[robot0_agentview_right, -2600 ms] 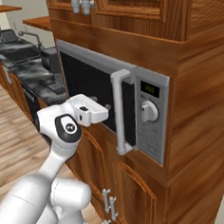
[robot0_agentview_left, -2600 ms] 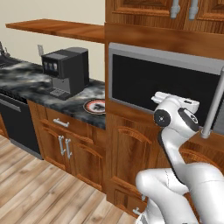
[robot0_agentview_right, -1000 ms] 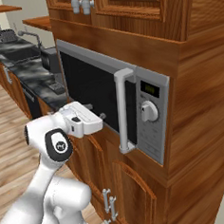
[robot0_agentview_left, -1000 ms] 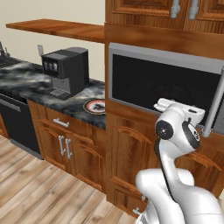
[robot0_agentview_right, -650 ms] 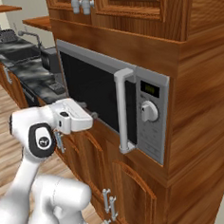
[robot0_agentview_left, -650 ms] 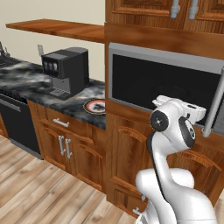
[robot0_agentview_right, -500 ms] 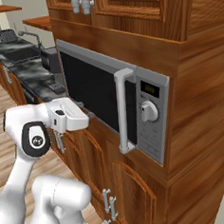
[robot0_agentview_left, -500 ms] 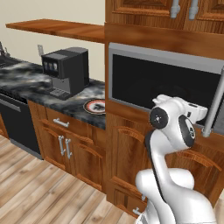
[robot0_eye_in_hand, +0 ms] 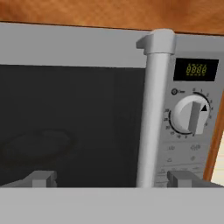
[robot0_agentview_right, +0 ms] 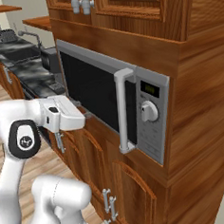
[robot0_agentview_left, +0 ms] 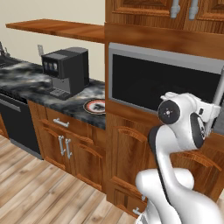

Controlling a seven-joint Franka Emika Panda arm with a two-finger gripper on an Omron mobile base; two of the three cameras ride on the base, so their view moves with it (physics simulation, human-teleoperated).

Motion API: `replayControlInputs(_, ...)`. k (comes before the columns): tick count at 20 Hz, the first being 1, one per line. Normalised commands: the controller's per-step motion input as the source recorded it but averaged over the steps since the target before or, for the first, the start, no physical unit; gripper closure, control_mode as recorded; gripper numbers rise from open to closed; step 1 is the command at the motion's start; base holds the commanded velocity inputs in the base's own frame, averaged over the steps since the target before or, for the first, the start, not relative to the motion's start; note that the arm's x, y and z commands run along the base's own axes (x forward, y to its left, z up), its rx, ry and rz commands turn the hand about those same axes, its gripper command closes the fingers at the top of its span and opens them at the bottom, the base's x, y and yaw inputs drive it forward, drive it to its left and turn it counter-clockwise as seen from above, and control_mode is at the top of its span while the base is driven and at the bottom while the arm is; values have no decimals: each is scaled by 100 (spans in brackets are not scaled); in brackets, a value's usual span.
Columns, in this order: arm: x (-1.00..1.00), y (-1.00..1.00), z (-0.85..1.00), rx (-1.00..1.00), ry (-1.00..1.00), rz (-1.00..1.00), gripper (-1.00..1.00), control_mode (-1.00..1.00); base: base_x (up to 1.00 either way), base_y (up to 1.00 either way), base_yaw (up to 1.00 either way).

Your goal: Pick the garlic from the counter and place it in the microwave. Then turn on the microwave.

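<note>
1. Right base view had the microwave [robot0_agentview_right: 108,95] built into wooden cabinets [robot0_agentview_right: 200,116], door shut, black glass facing out.
2. Counter [robot0_agentview_left: 30,83] ran left of the microwave in the left base view, dark marble look, over wooden cabinet doors.
3. Arm [robot0_agentview_left: 175,144] stood in front of the microwave, its hand up at door height.
4. Coffee machine [robot0_agentview_left: 65,70] sat on the counter, under a wooden shelf [robot0_agentview_left: 61,29].
5. Handle [robot0_eye_in_hand: 153,109] was a long upright silver bar at the door's right edge, close in front of the hand camera.
6. Plate [robot0_agentview_left: 95,106] with a red rim lay on the counter beside the cabinet wall, right of the coffee machine. Something dark sat on it; could not tell what.
7. Gripper [robot0_eye_in_hand: 114,178] was spread fully wide with nothing between the tips; fingers [robot0_eye_in_hand: 43,178] low in the hand view, either side of the handle's lower part and not touching it.
8. Knob [robot0_eye_in_hand: 190,114] was round and white, right of the handle, below a small black display [robot0_eye_in_hand: 195,69].
9. Garlic could not be made out on the counter in any view.
</note>
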Motion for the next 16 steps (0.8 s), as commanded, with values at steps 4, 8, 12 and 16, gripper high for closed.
replayControlInputs(4,-45,-34,-2,-4,-8,5,-100,-100,0,0,0)
replayControlInputs(8,-42,-42,-6,-3,-8,5,-100,-100,0,0,0)
replayControlInputs(12,-21,-47,-15,-3,-7,3,-100,-100,0,0,0)
replayControlInputs(16,-14,-48,-19,-2,-7,2,-100,-100,0,0,0)
